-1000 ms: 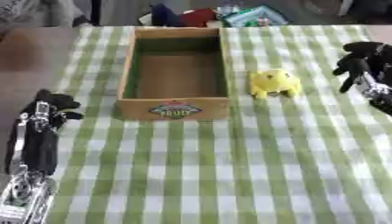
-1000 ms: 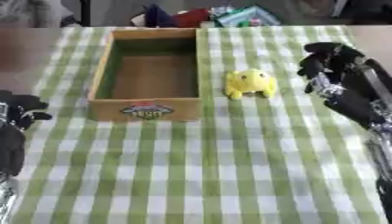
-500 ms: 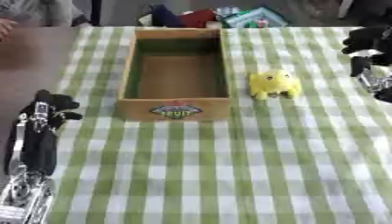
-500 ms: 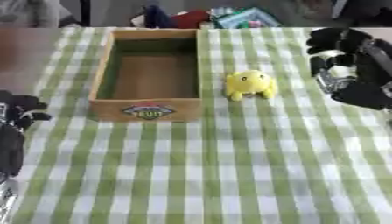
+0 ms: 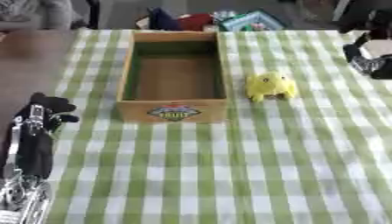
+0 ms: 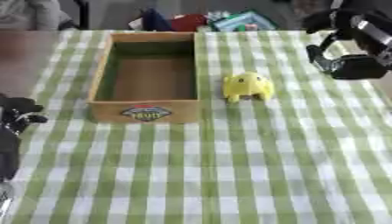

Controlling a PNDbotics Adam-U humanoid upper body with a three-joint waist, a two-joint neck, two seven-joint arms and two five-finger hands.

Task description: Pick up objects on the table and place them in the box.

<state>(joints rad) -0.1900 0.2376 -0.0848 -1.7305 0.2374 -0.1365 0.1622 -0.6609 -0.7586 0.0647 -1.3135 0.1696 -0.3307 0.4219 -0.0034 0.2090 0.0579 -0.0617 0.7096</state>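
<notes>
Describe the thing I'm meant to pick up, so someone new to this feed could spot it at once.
Start at the open wooden box on the green checked tablecloth. Just to the robot's right of the box, apart from its wall, sits a small yellow toy. It is the only loose item on the cloth and the only bright yellow thing.

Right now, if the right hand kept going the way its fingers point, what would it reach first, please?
Probably nothing on the green checked tablecloth: the right hand points roughly level above it, right of the yellow toy. Depth is unclear.
</notes>
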